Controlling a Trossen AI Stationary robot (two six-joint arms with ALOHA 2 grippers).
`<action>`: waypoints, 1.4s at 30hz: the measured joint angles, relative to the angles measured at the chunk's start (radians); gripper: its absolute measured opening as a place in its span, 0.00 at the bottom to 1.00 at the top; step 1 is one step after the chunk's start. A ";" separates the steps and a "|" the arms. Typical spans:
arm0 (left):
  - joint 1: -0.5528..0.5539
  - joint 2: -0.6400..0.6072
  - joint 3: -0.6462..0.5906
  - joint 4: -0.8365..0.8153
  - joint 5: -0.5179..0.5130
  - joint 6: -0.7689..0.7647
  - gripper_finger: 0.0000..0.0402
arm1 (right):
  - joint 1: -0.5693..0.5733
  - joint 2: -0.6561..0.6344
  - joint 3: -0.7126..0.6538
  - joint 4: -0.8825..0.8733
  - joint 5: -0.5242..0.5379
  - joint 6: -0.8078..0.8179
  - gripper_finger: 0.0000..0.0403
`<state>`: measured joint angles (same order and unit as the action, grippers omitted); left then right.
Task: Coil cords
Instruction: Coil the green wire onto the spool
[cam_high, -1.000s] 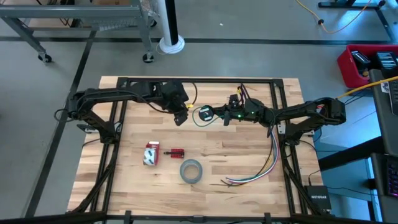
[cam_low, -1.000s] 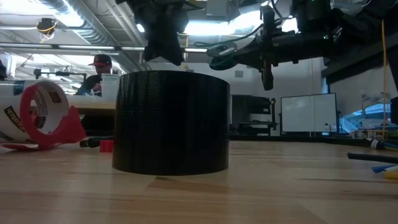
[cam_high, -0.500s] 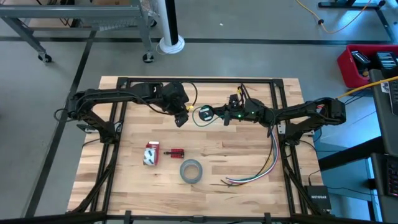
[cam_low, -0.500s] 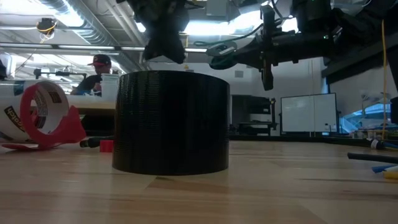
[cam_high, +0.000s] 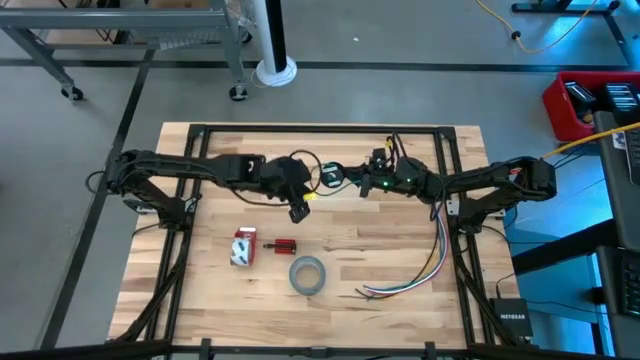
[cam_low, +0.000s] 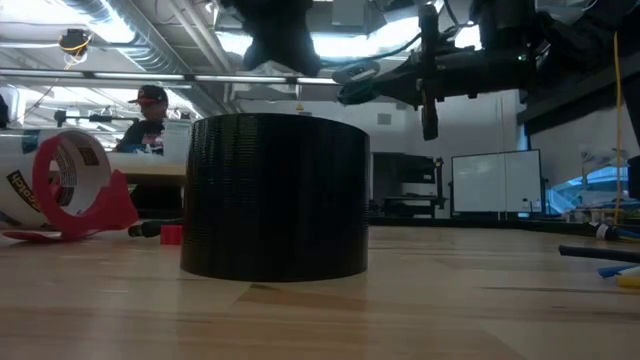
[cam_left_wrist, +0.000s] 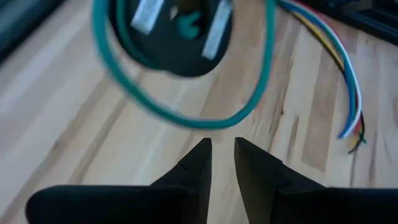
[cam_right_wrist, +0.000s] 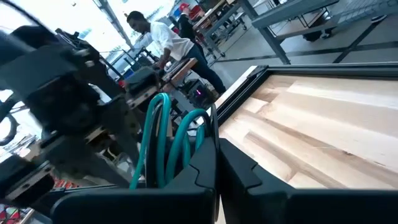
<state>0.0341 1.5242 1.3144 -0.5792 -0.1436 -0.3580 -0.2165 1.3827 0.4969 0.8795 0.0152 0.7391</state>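
only "netgear", i think, on the small black box (cam_high: 511, 321) beside the table's corner.

The high camera looked straight down on the whole wooden table (cam_high: 330, 240). The low camera sat at tabletop height just beside the grey tape roll (cam_low: 275, 196), facing level into the room; the high view showed that roll too (cam_high: 307, 274). Each wrist camera looked forward past its own fingers, very near the green cord (cam_left_wrist: 186, 115) (cam_right_wrist: 168, 146), which both shared.

My left wrist view blurred the cord (cam_left_wrist: 186, 118), its disc-like bundle (cam_left_wrist: 177, 34) cut off at the edge.
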 joint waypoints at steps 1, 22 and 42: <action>-0.014 -0.001 0.000 0.009 -0.031 0.005 0.16 | 0.000 0.000 0.000 0.000 -0.001 0.000 0.01; -0.189 -0.004 0.000 0.236 -0.194 0.268 0.16 | 0.000 0.000 0.000 -0.011 -0.007 -0.001 0.01; -0.098 0.088 0.000 0.417 -0.071 0.112 0.34 | 0.000 0.000 -0.001 -0.008 -0.008 -0.001 0.01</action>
<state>-0.0639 1.6119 1.3144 -0.1621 -0.2145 -0.2458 -0.2165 1.3830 0.4961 0.8719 0.0074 0.7383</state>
